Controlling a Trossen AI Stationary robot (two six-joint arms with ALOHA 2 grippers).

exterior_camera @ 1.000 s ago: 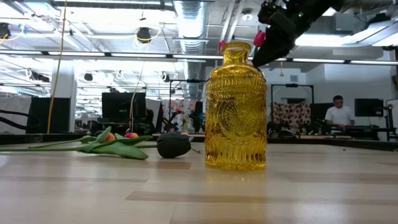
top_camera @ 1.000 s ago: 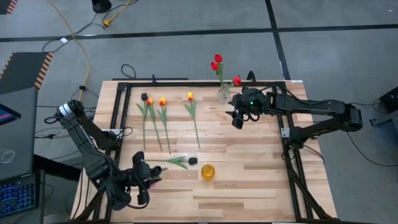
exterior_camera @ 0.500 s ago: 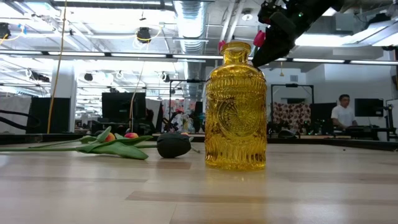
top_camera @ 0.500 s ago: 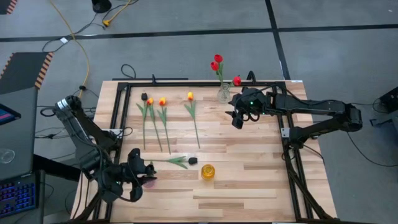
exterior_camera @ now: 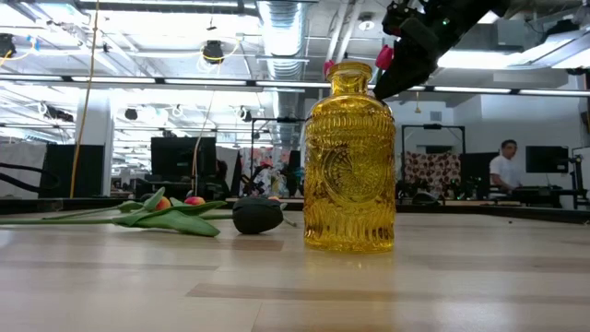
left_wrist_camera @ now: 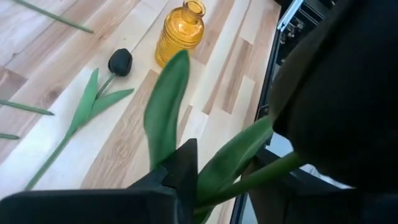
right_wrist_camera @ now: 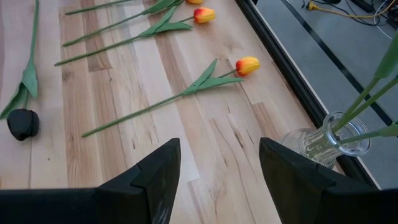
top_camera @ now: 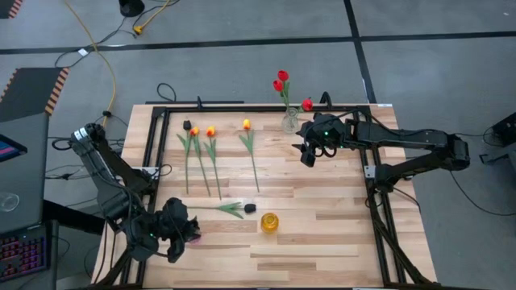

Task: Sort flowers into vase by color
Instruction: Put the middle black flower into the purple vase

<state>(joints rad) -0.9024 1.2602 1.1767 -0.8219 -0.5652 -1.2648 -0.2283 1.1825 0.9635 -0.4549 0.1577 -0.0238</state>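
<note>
My left gripper (top_camera: 179,229) hovers over the table's near left part, shut on a tulip whose dark head (left_wrist_camera: 336,93) fills the left wrist view. Another black tulip (top_camera: 234,209) lies flat beside the yellow glass vase (top_camera: 269,222), which stands upright. At the far side lie a black tulip (top_camera: 187,149) and three yellow-orange ones (top_camera: 211,153). Three red tulips (top_camera: 283,80) stand with their stems in a clear vase (top_camera: 290,122). My right gripper (top_camera: 309,155) hangs open above the table near that clear vase. My left gripper pinches the tulip's green stem (left_wrist_camera: 249,180) between its two fingers, together with the lower ends of its leaves. One long leaf (left_wrist_camera: 165,106) sticks out past the fingers above the boards. The black head stands off to one side of the fingers.
A black metal frame (top_camera: 242,108) runs round the table top. Bare boards lie in the near right part (top_camera: 330,234). In the low view a person (exterior_camera: 505,171) is far back in the room.
My left gripper has drawn a little toward the table's left edge and turned slightly, still shut on its tulip. The right arm and the flowers on the table have kept still.
</note>
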